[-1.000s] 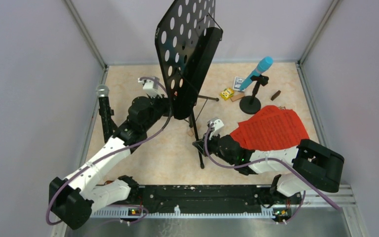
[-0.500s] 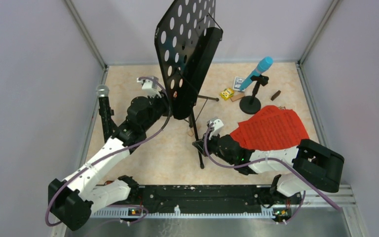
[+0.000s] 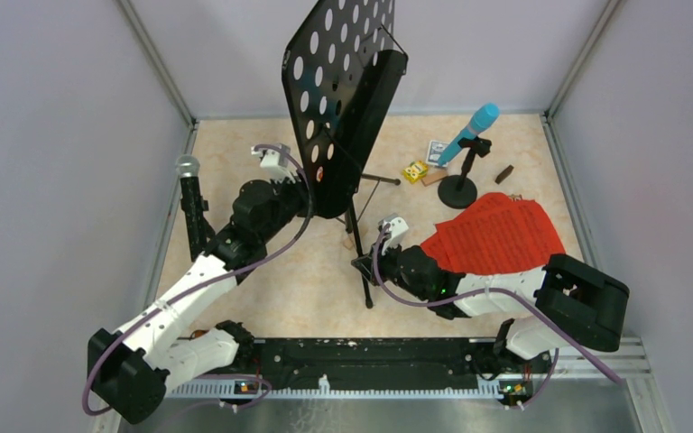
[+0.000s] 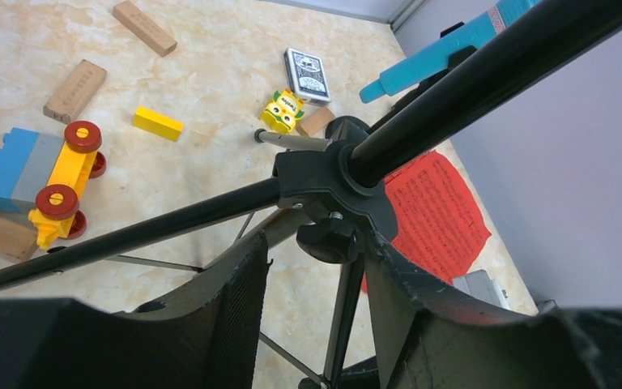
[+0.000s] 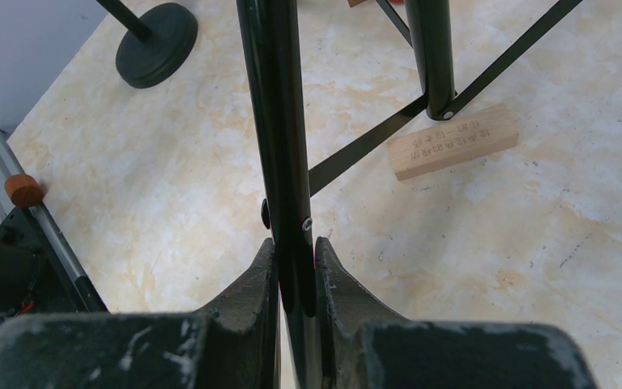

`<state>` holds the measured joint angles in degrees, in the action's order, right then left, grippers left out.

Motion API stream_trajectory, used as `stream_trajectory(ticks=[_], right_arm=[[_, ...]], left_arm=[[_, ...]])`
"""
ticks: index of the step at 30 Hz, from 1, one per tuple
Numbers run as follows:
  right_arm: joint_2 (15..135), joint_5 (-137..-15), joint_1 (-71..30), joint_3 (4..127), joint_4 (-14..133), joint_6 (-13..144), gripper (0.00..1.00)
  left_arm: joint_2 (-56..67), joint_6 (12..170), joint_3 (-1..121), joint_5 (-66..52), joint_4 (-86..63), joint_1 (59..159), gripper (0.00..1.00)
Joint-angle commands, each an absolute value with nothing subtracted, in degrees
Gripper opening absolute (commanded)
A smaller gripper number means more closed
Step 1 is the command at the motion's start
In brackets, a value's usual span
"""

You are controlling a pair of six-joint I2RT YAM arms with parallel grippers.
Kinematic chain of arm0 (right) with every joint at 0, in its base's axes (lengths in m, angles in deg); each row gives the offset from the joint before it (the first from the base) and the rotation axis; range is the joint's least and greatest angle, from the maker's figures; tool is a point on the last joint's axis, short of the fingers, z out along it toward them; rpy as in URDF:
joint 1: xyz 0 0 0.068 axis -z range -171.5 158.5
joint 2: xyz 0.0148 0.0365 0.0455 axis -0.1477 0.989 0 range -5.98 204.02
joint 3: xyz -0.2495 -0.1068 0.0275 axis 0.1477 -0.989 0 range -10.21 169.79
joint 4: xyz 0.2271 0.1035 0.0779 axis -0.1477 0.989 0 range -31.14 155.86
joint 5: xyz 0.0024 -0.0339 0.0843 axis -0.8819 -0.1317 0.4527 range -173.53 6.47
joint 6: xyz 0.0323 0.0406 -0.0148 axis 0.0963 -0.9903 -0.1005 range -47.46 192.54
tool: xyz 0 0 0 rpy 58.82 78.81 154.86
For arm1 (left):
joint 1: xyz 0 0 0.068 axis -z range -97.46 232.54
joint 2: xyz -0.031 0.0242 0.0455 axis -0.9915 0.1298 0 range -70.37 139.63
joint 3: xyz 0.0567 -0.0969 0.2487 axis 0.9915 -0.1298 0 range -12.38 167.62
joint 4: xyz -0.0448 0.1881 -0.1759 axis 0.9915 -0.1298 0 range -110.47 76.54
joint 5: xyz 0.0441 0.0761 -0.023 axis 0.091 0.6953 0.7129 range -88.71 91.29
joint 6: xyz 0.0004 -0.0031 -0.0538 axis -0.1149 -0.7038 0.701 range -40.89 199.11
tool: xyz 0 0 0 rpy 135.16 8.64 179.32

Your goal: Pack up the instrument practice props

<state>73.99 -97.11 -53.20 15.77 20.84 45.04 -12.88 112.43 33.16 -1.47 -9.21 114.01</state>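
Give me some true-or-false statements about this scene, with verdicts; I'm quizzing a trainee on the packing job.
1. The right hand is shut on a tripod leg below the black music desk. True.
2. The blue microphone lies flat on its side. False: it sits tilted in a round-based holder.
3. The red sheet-music pages rest on the music desk. False: they lie low at the right, off it.
4. The silver-headed microphone stands upright at the left. True.
5. A wooden block lies by the tripod legs. True.

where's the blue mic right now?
Top view: the blue microphone sits tilted in its round-based holder, far right of the table, just beyond the red pages.
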Motion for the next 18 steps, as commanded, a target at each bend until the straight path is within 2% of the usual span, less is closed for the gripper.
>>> stream_trajectory(ticks=[1,6,14,16,18], right_arm=[[74.9,-99.6,-52.4,17.2,22.3,38.8,0.00],[74.8,-99.6,-52.3,17.2,22.4,38.7,0.00],[74.5,-99.8,-52.3,17.1,22.7,38.6,0.00],[74.5,-99.9,-52.3,17.0,22.8,38.6,0.00],[74.4,-99.9,-52.3,17.0,22.7,38.6,0.00]], left_arm=[[-12.7,113.0,32.6,-3.3,-6.8,113.7,0.52],[-11.9,113.7,32.0,-4.0,-6.0,113.7,0.49],[-11.3,114.9,32.0,-2.8,-4.7,113.2,0.36],[-11.4,115.0,32.0,-2.5,-4.2,113.2,0.36],[-11.6,115.1,31.9,-2.1,-4.1,113.1,0.43]])
